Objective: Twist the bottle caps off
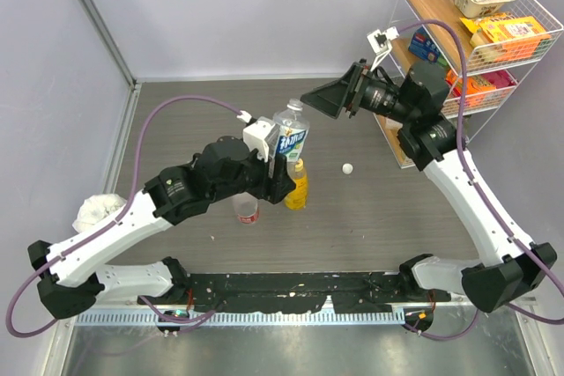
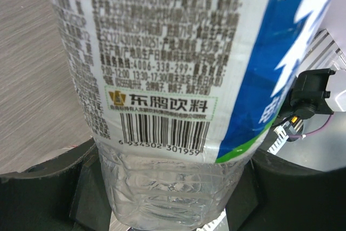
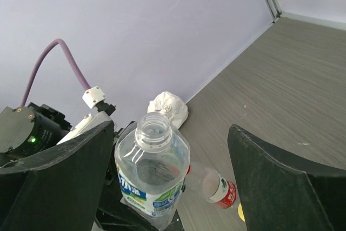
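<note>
Left gripper (image 1: pixel 278 180) clasps the uncapped blue-label bottle (image 3: pixel 154 171); right gripper (image 1: pixel 324 99) gapes empty near its neck; best to lower the bottle upright before releasing

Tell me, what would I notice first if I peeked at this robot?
The big clear bottle with the blue-white label is upright in the air above the table, gripped low down by the left claw, its mouth open with no cap on. The right claw hangs wide open near the bottle's top. A small white cap lies on the table, toward the right arm's side.
</note>
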